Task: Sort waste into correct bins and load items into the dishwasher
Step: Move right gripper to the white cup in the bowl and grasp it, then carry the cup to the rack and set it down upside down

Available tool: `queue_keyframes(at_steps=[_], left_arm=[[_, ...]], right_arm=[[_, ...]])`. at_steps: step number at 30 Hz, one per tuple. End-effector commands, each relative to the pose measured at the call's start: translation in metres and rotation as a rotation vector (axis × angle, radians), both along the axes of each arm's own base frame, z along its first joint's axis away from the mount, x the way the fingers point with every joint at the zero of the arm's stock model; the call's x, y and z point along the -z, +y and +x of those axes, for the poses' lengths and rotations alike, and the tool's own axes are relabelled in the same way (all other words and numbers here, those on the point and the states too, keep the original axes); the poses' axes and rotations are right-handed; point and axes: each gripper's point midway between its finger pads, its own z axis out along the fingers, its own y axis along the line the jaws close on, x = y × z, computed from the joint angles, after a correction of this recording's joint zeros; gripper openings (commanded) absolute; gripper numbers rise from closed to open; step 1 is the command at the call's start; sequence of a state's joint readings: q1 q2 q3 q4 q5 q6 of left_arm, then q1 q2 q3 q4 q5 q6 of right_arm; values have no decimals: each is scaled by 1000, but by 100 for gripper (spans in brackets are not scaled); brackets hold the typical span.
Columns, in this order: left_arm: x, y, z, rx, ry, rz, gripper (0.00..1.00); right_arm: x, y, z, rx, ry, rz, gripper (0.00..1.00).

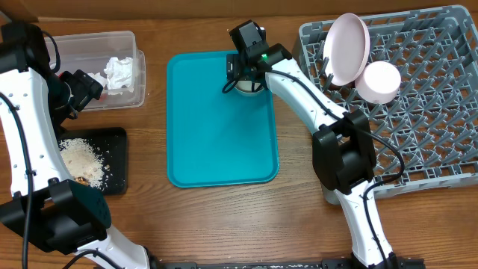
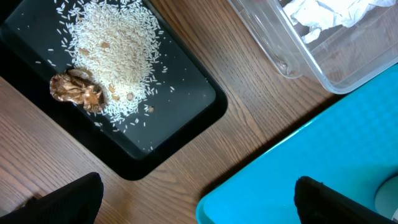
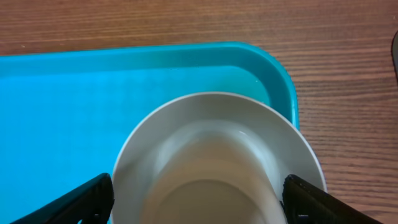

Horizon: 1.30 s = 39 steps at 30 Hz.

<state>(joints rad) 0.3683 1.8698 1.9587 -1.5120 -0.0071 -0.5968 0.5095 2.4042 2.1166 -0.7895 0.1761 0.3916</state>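
– Bowl position first: where is it, and which arm is closer?

– A light grey bowl (image 3: 217,155) sits on the teal tray (image 3: 74,93), in the far corner on the rack's side, close to the tray's rim. The right gripper (image 3: 198,183) hangs directly above it. The left gripper (image 2: 198,182) is well apart, over the table (image 2: 249,124) near the black tray (image 2: 180,106) and the clear tub (image 2: 286,62). The right arm is plainly the nearer one.

– What are the hands doing?

– The right fingers (image 3: 81,202) are spread wide, one on each side of the bowl, with nothing held. Whether they touch the rim cannot be told. The left gripper is also wide open and empty.

– Which way does the bowl face?

– Upright, mouth toward the wrist camera. It is round, so it has no long axis, and any line across it would suit the jaws.

– And where should it go?

– The dish rack (image 1: 433,112) lies just beside the tray on the right arm's side. A pinkish-white plate (image 1: 347,46) and a small pinkish bowl (image 1: 381,81) lean in its far corner nearest the tray. The likely next move is to close on the bowl's wall.

– The waste?

– A napkin (image 2: 329,12) lies in the clear tub. Rice (image 2: 112,43) and a brown food piece (image 2: 78,90) lie in the black tray.
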Motion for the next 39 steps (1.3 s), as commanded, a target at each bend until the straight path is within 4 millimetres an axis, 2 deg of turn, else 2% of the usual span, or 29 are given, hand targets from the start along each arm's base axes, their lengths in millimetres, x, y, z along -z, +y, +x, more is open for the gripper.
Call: queue_keyframes(at_steps=[1,4,7,9,11,13,16,17,22,26,28,31,32,33,35,37,39], left_arm=[[1,-1,2,-7,-1,-5,100],[1,-1,2,-7,-1,-5,100],[1,-1,2,-7,-1,-5,100],[1,-1,2,-7,-1,-5,100],[1,-1,2,-7,-1,-5,100],[1,-1,2,-7,-1,-5,100],[1,-1,2,-7,-1,-5,100],[1,-1,2,-7,-1,-5,100],[1,-1,2,-7,-1,-5,100],[1,-1,2,-7,-1,-5,100],[1,-1,2,-7,-1,-5,100],[1,-1,2,-7,-1,-5,100],[1,-1,2,-7,-1,-5,100],[1,-1,2,-7,-1,-5,100],[1,-1,2,-7,-1,-5,100],[1,-1,2,-7,-1,-5,100],[1,-1,2,-7,-1,-5,100]], right_arm=[[4,-6,0,17,0,-16,86],[5,-6,-2,16,5,-18,76],[6,-8,-4,17,16,-24,75],[0,-8,-5,17,20,-27,72],[-14,-8,-5,17,13,-23,71],[-36,-10,-2,25,-9,-19,70],[-80,-22,4,59,-69,-28,54],[-96,-26,6,68,-90,-22,52],[-182,-53,7,111,-193,30,54],[-248,-109,-1,215,-283,28,55],[-278,-157,-8,308,-328,3,55],[-303,-230,-23,450,-349,-40,58],[-305,-250,-27,487,-344,-50,58],[-306,-278,-33,541,-332,-65,58],[-301,-326,-44,634,-296,-91,59],[-289,-373,-57,726,-237,-102,58],[-275,-407,-68,783,-178,-85,59]])
